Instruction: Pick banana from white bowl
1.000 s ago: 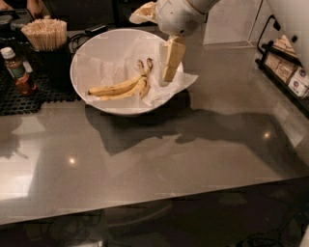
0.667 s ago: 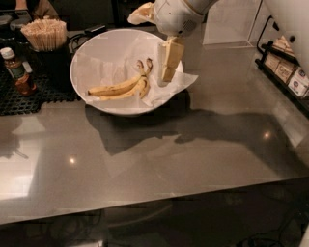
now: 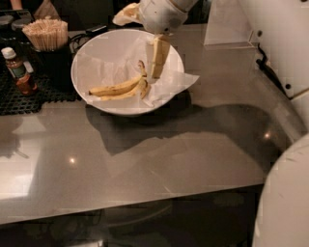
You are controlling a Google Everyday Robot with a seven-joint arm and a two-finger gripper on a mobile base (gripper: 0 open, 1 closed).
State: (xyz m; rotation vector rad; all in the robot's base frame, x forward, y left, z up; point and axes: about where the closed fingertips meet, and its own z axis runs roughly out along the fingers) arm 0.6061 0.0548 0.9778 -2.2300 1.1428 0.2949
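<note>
The banana (image 3: 118, 89) lies in the white bowl (image 3: 91, 53), on crumpled white paper (image 3: 176, 82), with its stem end pointing toward the far right. My gripper (image 3: 143, 36) hangs from the white wrist above the bowl's far right rim and is open. One cream finger (image 3: 160, 58) points down into the bowl just right of the banana's stem. The other finger (image 3: 126, 13) sticks out past the far rim. Nothing is between them.
A dark cup of wooden sticks (image 3: 47, 34) and a small brown bottle (image 3: 18, 71) stand on a black mat (image 3: 29, 99) left of the bowl. A clear stand (image 3: 227, 24) is at the back right. My white body (image 3: 287, 202) fills the lower right.
The gripper has shifted a little to the left over the bowl, bringing the lower finger closer to the banana's stem. The banana and bowl have not moved.
</note>
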